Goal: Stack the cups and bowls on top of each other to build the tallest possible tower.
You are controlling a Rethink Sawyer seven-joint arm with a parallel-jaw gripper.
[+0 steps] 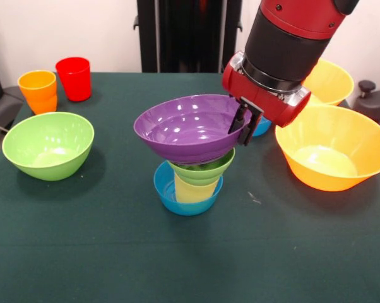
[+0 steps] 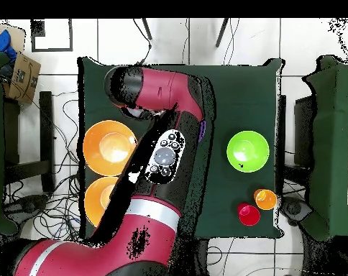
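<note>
Claw [image 1: 242, 126] pinching purple bowl [image 1: 184, 126] rim atop tower [image 1: 193, 180] — dk green tabletop [image 1: 114, 252].

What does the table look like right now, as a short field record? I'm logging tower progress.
tower: blue bowl, yellow cup, small green bowl, bottom to top
purple bowl: tilted on the tower's top
gripper: shut on purple bowl's rim
loose: big green bowl, orange cup, red cup, two orange bowls
table: dark green cloth
</note>
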